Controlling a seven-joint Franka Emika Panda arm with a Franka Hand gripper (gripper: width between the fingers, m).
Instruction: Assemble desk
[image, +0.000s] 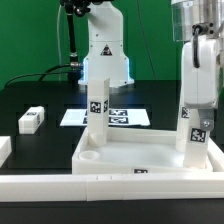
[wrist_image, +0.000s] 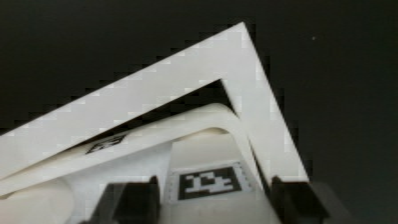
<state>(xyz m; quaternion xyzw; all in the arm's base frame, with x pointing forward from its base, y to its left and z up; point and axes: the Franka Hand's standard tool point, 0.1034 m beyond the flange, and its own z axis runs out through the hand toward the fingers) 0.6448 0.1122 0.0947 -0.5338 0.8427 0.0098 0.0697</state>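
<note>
Gripper (image: 196, 112) closed on an upright white leg (image: 194, 128) at the near corner of the desk top (image: 130, 153) on the exterior view's right; second leg (image: 97, 112) upright in the corner at the exterior view's left; third leg (image: 32, 120) lying loose on the black table (image: 40, 100); marker board (image: 125, 117) behind.

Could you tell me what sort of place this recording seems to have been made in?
Probably a robotics lab bench. A dark table carries a marker board printed with square tags, the white desk top and its legs wear similar tags, and a robot arm's base stands behind with cables.
</note>
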